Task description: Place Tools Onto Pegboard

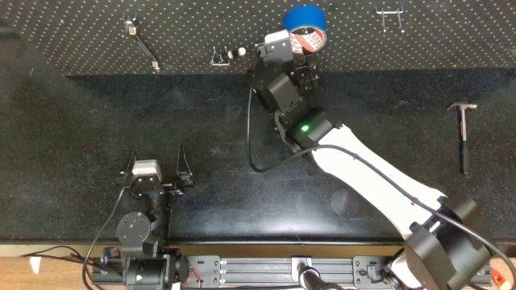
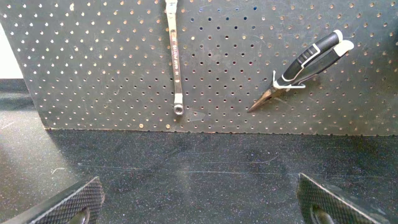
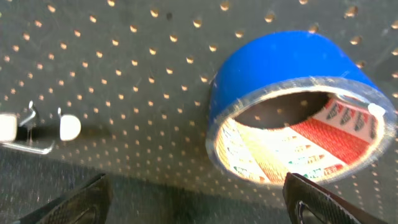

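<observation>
A blue tape roll (image 3: 280,68) hangs on the pegboard (image 3: 124,56), its open core facing my right gripper (image 3: 199,208). That gripper is open just in front of and below the roll, with nothing between its fingers. From above, the right gripper (image 1: 289,50) is up against the board beside the tape roll (image 1: 305,19). A wrench (image 2: 176,56) and black-handled pliers (image 2: 305,65) hang on the board. A hammer (image 1: 463,133) lies on the black mat at the right. My left gripper (image 1: 158,171) stands open low over the mat, far from the board.
An empty metal hook (image 1: 390,16) sits on the pegboard at the upper right. The pliers' white handle tips (image 3: 68,127) hang close beside the right gripper. The right arm's cable (image 1: 251,137) loops over the mat's middle.
</observation>
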You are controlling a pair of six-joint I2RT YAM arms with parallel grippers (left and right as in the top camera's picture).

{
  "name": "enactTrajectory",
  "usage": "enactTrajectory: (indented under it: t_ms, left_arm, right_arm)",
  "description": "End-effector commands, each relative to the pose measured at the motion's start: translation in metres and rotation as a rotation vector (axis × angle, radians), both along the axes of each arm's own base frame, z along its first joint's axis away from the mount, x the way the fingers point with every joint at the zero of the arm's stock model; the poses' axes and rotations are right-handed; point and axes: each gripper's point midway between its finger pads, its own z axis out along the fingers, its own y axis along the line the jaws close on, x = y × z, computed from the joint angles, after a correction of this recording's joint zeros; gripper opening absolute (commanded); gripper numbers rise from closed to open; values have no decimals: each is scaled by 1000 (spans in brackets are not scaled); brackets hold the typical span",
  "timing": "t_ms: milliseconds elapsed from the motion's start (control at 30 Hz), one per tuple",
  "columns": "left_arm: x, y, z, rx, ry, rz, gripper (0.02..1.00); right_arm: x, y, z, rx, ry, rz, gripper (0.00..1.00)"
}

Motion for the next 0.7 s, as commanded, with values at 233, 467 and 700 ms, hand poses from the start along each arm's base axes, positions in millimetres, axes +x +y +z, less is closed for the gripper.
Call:
enactTrajectory:
  t_ms: [233,467,700]
  left_arm:
    - [0,-3,-1,12,0,-15,996]
    - [0,-3,-1,12,0,-15,996]
    - [0,-3,-1,12,0,-15,996]
  right_arm:
    - [-65,-26,34,-13,140,114,904]
    - [-132,-124,22,-76,416,30,985]
    - [-160,-258,-16,42,677,-123,989]
